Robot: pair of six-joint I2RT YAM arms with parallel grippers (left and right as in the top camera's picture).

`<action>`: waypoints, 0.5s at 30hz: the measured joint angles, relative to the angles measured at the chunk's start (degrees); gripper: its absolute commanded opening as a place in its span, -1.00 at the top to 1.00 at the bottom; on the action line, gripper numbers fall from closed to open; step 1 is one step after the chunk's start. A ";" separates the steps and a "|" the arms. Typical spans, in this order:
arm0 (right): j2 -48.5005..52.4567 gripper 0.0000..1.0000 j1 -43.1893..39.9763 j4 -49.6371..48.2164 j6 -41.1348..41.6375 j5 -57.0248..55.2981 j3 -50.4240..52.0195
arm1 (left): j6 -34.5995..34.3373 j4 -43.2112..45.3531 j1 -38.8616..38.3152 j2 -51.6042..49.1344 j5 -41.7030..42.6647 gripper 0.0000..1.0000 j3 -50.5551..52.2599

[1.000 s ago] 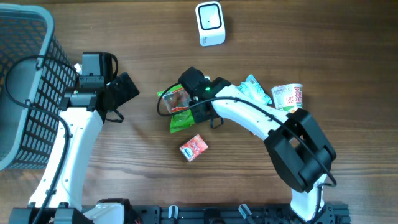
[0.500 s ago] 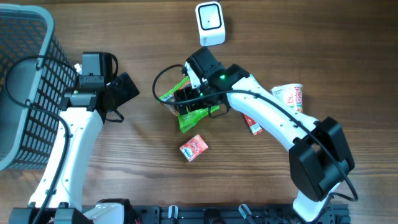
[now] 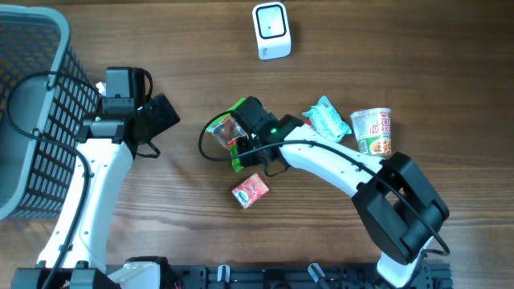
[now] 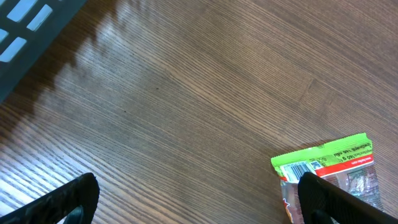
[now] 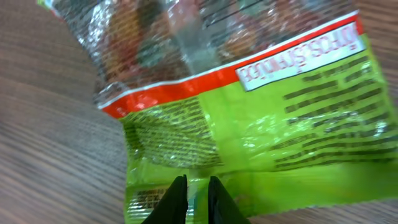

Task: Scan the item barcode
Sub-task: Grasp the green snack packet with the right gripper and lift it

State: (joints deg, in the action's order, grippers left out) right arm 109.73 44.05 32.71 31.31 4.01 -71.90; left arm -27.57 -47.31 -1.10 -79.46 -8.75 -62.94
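1. The right gripper (image 5: 193, 194) has its two fingers pinched on the edge of the green snack bag (image 5: 249, 112).
2. The bag is mid-table (image 3: 418, 48), well apart from the white scanner (image 3: 271, 30).
3. The left gripper (image 4: 196, 193) is wide apart and holds nothing.
4. Left to do, I think: lift the bag and show its barcode to the scanner.

Two arms of like build.
(a) left arm (image 3: 100, 172): white tubular links between black joint housings, with a black camera block (image 3: 122, 83) at the wrist and thin black cable beside it.
(b) left pincer (image 3: 165, 115): matte black, with two flat tapered fingers (image 4: 62, 202).
(c) right arm (image 3: 329, 158): white links, a large boxy black joint housing (image 3: 397, 209), a small green lamp (image 3: 273, 126) near the wrist, and a looped black cable (image 3: 210, 144).
(d) right pincer (image 5: 198, 200): two narrow black fingertips.
(e) black base rail (image 3: 281, 277) along the near edge of the tabletop (image 3: 385, 48).
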 measured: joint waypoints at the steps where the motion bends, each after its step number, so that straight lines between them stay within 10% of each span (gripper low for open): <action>1: 0.00 0.74 0.00 0.20 0.44 -0.57 0.00 | 0.00 -0.02 0.00 0.00 0.00 -1.00 0.00; 15: 0.00 0.76 -2.38 1.55 -5.55 -16.11 -0.15 | 0.00 -0.02 0.00 0.00 0.00 -1.00 0.00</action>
State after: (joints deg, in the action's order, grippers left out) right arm 109.73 41.67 34.26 25.76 -12.10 -72.05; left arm -27.57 -47.33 -1.10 -79.46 -8.75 -62.94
